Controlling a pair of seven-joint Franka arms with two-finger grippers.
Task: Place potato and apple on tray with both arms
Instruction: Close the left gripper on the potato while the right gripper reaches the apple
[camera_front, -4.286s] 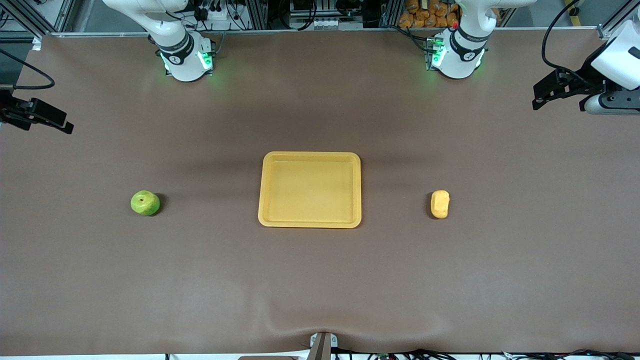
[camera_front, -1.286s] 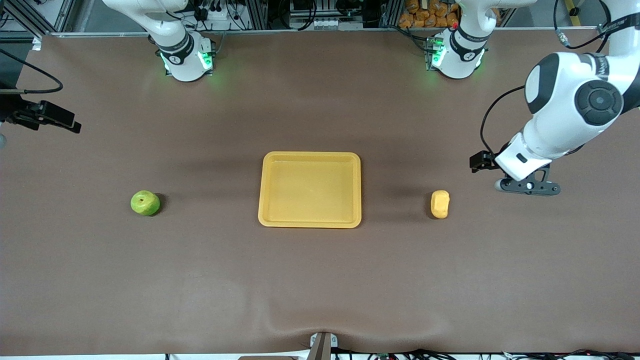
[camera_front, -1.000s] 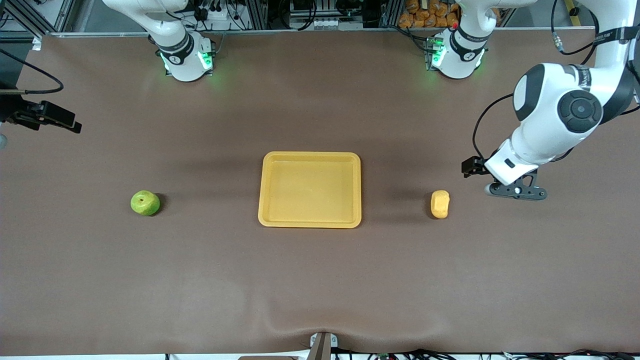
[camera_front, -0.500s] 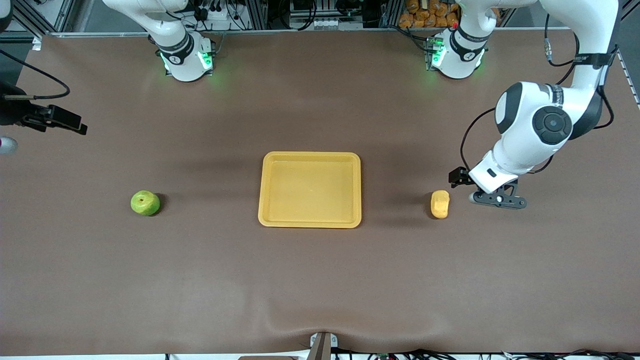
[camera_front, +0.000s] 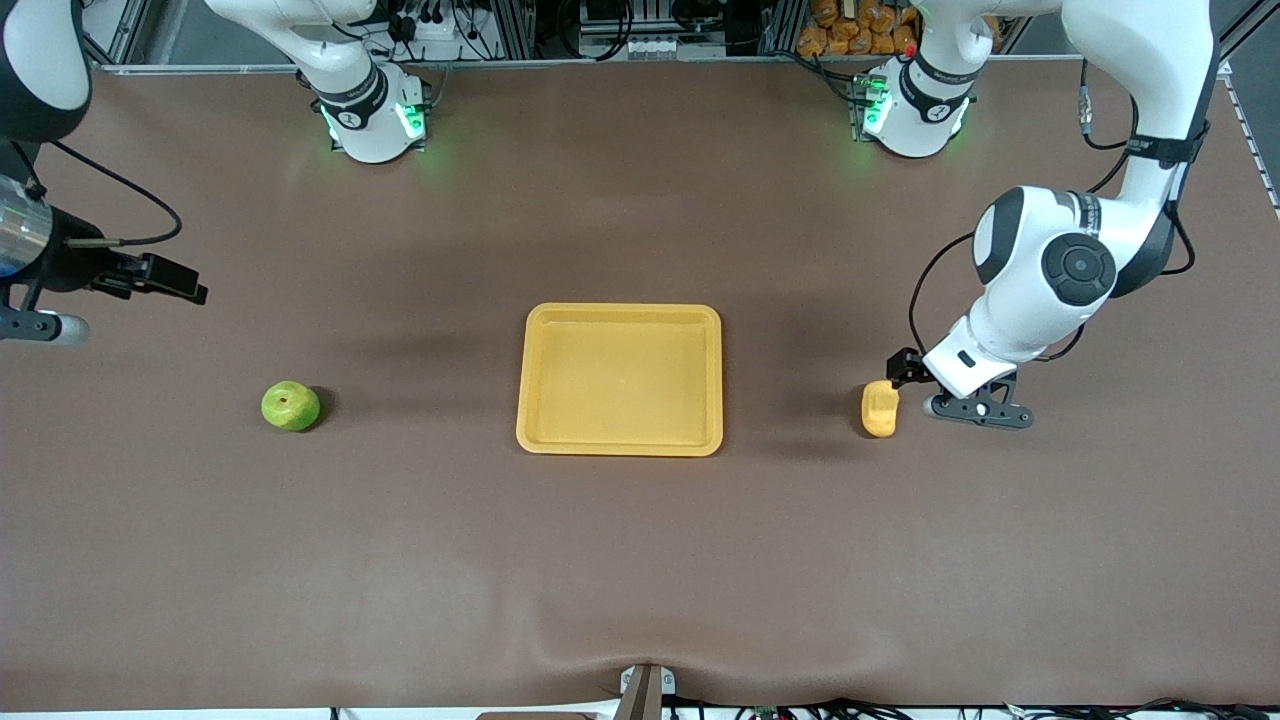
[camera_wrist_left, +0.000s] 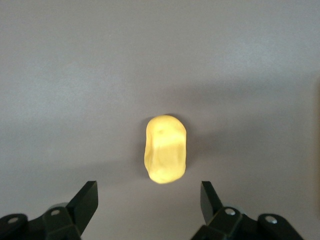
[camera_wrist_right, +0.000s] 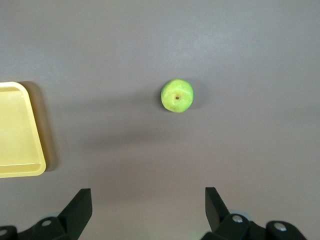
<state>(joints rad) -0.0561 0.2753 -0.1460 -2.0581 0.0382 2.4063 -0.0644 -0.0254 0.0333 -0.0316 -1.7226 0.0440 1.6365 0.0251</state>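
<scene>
Approaching potato (camera_front: 880, 408): it lies on table toward left arm's end, well apart from tray (camera_front: 619, 443) at table centre. Left gripper (camera_wrist_left: 148, 202) hangs well above it, fingers spread wide, holding nothing. Apple (camera_front: 291, 406) lies toward right arm's end; right gripper (camera_wrist_right: 148, 205) hovers high near that edge, fingers wide, empty. Your next move, likely: lower left gripper astride potato, then close.

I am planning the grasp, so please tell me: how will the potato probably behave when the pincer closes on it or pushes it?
The potato looks smooth, so it may slip between the left pincer fingers. Its oblong, slightly blocky form suggests it would slide or turn, not roll far. It appears solid, probably stiff.
</scene>
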